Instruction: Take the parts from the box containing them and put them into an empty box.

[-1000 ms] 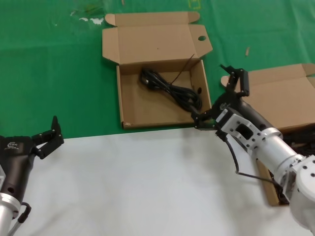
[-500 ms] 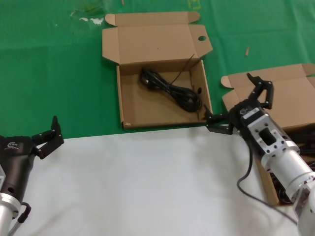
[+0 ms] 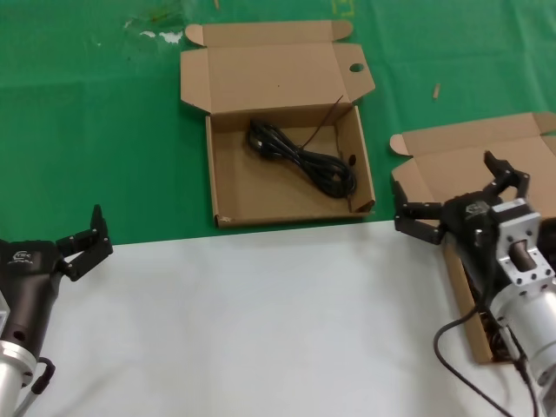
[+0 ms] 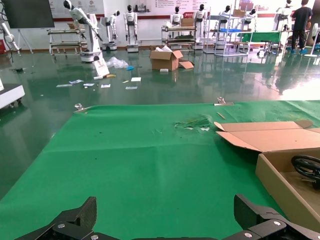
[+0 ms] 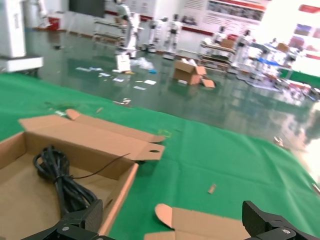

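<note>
The right gripper (image 3: pixel 459 201) is hovering open and empty over the plain box (image 3: pixel 473 156); one cord bundle (image 3: pixel 304 159) is lying in the holed box (image 3: pixel 228 178). It should move further right and back, then descend onto the next bundle, which is hidden. The left gripper (image 3: pixel 84 241) is waiting open

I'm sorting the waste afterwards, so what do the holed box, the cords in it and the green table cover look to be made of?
The holed box: brown corrugated cardboard, matte, with creased flaps and raw cut edges. The cords: thin, black, slightly glossy, probably rubber or plastic sheathing, judging by their limp loops. The green cover: seemingly a matte felt-like or rubbery mat; the look leaves that open.
</note>
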Controlling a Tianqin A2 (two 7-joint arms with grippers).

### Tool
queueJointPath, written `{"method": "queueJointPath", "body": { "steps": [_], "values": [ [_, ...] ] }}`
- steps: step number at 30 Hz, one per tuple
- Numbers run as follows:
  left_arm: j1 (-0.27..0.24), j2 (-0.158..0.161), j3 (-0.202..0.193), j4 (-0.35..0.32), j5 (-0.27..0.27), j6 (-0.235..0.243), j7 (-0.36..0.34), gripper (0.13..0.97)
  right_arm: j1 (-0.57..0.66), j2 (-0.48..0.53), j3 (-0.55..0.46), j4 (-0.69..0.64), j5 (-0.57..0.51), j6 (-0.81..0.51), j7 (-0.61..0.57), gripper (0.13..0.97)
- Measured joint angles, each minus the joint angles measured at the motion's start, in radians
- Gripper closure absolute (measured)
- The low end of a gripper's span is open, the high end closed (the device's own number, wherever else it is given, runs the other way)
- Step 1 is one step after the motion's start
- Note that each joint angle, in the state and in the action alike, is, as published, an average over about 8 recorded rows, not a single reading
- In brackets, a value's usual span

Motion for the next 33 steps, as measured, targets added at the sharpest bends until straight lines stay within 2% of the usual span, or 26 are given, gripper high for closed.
{"method": "queueJointPath", "body": {
  "steps": [10,33],
  "values": [
    [0.000,0.000,0.000,0.000,0.000,0.000,0.000,0.132,-0.059,0.001,0.028,0.054,0.019,0.044,0.118,0.129],
    [0.000,0.000,0.000,0.000,0.000,0.000,0.000,0.132,-0.061,0.001,0.029,0.055,0.019,0.046,0.121,0.129]
  ]
}}
